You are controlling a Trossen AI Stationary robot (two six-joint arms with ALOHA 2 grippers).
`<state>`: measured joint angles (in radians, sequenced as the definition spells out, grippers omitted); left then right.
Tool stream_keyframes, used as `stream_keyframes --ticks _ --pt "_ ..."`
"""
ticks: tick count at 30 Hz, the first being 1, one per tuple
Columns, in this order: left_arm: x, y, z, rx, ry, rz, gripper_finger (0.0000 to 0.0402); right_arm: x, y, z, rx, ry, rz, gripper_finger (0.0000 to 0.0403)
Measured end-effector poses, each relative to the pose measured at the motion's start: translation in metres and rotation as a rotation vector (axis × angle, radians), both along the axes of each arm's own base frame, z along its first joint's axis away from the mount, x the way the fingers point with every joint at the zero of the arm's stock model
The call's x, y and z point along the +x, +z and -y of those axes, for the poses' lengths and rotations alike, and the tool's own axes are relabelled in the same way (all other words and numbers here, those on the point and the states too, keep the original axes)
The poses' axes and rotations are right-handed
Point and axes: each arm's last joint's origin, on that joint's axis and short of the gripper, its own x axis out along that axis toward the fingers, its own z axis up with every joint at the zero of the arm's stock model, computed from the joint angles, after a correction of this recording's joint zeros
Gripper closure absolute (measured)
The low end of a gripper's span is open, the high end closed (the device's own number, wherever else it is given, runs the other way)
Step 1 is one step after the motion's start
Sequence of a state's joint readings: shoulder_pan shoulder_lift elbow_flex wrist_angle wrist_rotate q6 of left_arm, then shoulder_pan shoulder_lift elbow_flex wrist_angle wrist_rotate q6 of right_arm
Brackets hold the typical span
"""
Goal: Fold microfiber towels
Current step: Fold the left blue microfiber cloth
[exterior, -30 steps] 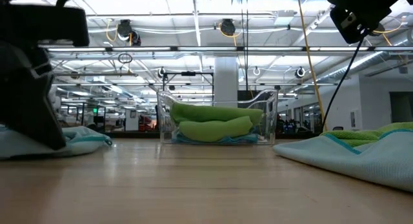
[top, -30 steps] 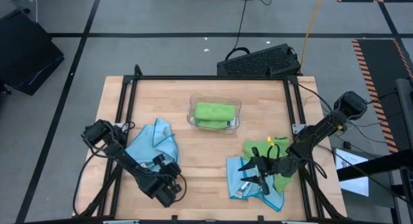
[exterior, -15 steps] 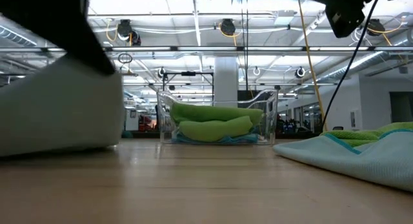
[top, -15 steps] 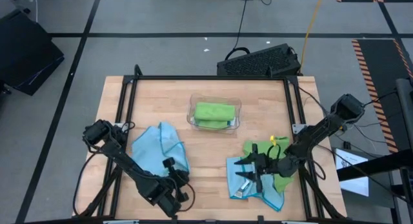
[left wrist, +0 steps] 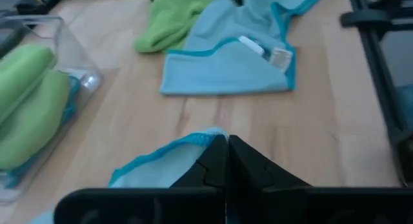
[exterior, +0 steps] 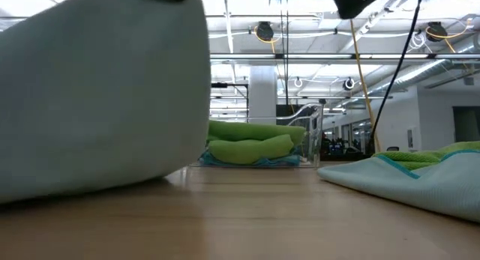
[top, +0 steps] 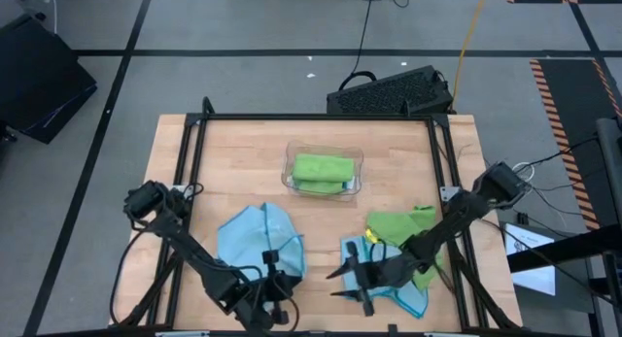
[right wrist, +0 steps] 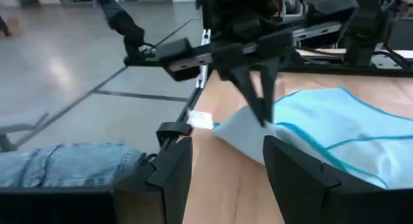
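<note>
A light blue microfiber towel (top: 251, 242) lies at the near left of the table, one corner raised by my left gripper (top: 277, 271), which is shut on it. In the low view this towel (exterior: 97, 95) fills the left side. My right gripper (top: 336, 284) hovers open near the table's front edge, between that towel and a pile at the near right. The pile is a second blue towel (left wrist: 232, 56) with a white tag, partly over a lime green towel (top: 398, 225). Folded green towels (top: 323, 168) lie in the clear tray (top: 356, 182). My left gripper pinches the blue towel's teal-bound edge (left wrist: 199, 141) at a corner between its two shut fingers. The fingers slant down toward the table's right. The held corner (right wrist: 242, 130) is lifted clear, and the remaining cloth (top: 238, 240) trails slack onto the table.
A black metal frame (top: 321, 117) runs around the wooden table. Bare wood lies between the tray and the two towels. The right wrist view shows blue denim (right wrist: 71, 161) just past the table's edge.
My left gripper has gone up and toward the table's right edge, still shut on the blue towel's corner. That corner has risen off the table while the towel's far-left part has stayed down. My right gripper has left the pile and gone toward the table's left, still open.
</note>
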<state>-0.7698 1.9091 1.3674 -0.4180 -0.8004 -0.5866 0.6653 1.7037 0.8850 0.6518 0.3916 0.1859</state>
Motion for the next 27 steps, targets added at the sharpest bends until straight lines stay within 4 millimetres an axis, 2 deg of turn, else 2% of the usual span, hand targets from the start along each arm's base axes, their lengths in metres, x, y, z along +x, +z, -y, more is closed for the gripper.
stream_keyframes --ticks 9,15,20,27 --pt "-0.024 -0.001 0.023 0.007 -0.084 -0.017 0.0392 0.035 -0.026 0.007 -0.065 -0.103 -0.124 0.0218" --pt "-0.041 -0.008 0.027 -0.090 -0.017 -0.089 0.0396 0.055 -0.036 0.010 -0.147 -0.133 -0.219 0.0218" --pt "-0.050 -0.015 0.025 -0.155 0.083 -0.138 0.0389 0.064 -0.047 0.015 -0.205 -0.138 -0.249 0.0217" --pt "-0.048 -0.027 0.029 -0.168 0.097 -0.163 0.0394 0.071 -0.054 0.025 -0.306 -0.130 -0.247 0.0217"
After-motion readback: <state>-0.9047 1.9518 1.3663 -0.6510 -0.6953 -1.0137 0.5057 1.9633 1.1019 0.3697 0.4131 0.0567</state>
